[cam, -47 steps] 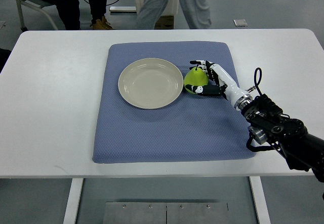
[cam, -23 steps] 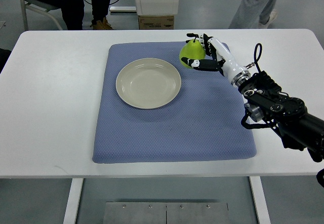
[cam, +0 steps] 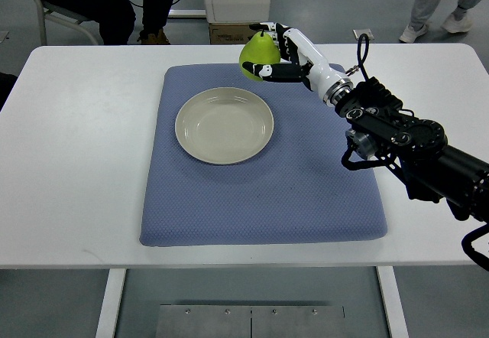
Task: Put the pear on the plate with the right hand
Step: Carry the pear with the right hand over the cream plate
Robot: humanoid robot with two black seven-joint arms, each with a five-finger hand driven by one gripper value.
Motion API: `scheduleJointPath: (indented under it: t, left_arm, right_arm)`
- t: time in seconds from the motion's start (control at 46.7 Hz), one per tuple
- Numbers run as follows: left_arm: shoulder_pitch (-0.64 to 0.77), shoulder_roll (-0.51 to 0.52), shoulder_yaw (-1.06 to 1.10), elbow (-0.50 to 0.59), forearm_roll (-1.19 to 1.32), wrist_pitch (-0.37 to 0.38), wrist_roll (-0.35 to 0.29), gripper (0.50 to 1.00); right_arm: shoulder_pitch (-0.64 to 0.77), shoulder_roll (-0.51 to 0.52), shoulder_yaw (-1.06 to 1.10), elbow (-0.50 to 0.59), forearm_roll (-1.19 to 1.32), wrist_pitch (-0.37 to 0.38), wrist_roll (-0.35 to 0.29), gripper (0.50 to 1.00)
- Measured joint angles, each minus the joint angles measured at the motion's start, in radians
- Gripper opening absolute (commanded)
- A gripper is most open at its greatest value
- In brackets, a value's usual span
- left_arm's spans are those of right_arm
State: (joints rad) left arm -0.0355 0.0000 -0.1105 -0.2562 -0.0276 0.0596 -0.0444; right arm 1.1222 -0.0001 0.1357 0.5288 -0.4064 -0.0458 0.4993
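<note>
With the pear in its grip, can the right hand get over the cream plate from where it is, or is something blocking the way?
Probably yes. The right hand holds the green pear above the far edge of the blue mat. The round cream plate is empty, and nothing stands between.

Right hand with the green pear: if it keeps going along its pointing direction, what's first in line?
Nothing visible: right hand points up-left beyond the round cream plate, over bare white table. Height unclear.

1 steep overhead view, robot's side
</note>
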Motion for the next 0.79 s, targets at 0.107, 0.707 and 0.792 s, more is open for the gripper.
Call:
scheduleJointPath:
  t: [0.107,0.707,0.792]
  left_arm:
    - [0.000,0.000,0.000,0.000,0.000,0.000,0.000,1.000]
    - [0.000,0.000,0.000,0.000,0.000,0.000,0.000,1.000]
    - [0.000,0.000,0.000,0.000,0.000,0.000,0.000,1.000]
  right_arm:
    - [0.000,0.000,-0.001,0.004,0.000,0.000,-0.003,0.500]
    - [-0.042,0.000,-0.050,0.075,-0.003,0.002,-0.001,0.500]
    - [-0.060,0.000,-0.070,0.077,-0.003,0.003,0.004,0.500]
